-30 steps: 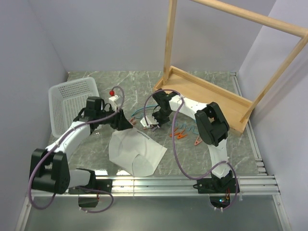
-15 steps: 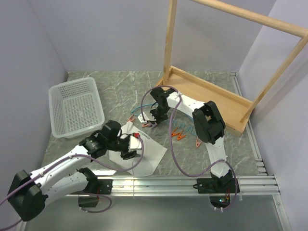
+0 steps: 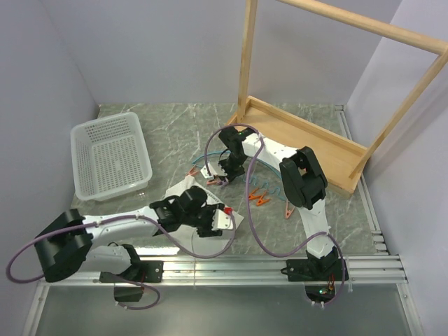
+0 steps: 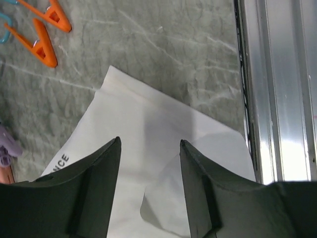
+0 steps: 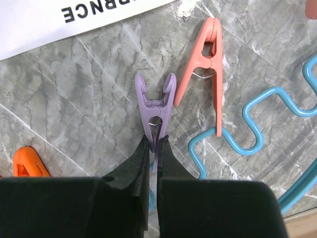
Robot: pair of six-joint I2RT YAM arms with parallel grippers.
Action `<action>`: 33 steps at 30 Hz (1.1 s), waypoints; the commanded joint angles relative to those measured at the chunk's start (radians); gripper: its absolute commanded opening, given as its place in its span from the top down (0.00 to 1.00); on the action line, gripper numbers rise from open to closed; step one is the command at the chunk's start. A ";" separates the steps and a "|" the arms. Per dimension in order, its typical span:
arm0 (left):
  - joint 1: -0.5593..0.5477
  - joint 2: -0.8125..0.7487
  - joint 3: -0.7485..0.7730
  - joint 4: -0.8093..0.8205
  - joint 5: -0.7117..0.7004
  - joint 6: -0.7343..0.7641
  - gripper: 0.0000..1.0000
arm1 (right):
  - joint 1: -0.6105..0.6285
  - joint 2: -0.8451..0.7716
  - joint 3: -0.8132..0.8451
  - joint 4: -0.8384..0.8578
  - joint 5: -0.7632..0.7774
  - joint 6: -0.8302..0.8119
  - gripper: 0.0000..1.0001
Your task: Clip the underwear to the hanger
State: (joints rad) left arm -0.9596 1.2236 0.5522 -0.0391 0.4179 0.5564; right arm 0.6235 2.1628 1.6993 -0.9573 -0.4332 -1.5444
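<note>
The underwear (image 4: 163, 119) lies flat on the table (image 4: 188, 44), lower centre of the top view, under the left gripper (image 4: 149, 145), whose jaws stand apart. It should drop onto the printed band edge and pinch it cleanly. The right gripper (image 5: 153, 145), jaws clamped on the purple clip (image 5: 156, 101) beside the hanger (image 5: 247, 124), should hold steady.

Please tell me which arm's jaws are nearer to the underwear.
Left. The left arm holds its jaws open just above the underwear; the right arm has its jaws off the cloth, shut on a purple clip beside the hanger.
</note>
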 commanded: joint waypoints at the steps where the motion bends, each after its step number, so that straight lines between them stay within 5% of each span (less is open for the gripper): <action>1: -0.036 0.080 0.072 0.114 -0.085 -0.067 0.44 | 0.002 -0.006 0.020 -0.023 -0.007 0.006 1.00; 19: -0.037 0.413 0.275 -0.013 -0.151 -0.089 0.46 | 0.002 0.006 0.037 -0.044 -0.010 0.001 1.00; 25: -0.037 0.467 0.322 -0.077 -0.174 -0.089 0.58 | 0.002 0.008 0.040 -0.058 -0.012 -0.005 1.00; 33: -0.037 0.329 0.234 -0.096 -0.197 -0.079 1.00 | 0.002 0.009 0.043 -0.058 -0.013 -0.005 1.00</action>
State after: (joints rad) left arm -0.9928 1.6482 0.8375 -0.0952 0.2443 0.4759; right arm 0.6235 2.1639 1.7008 -0.9897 -0.4339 -1.5421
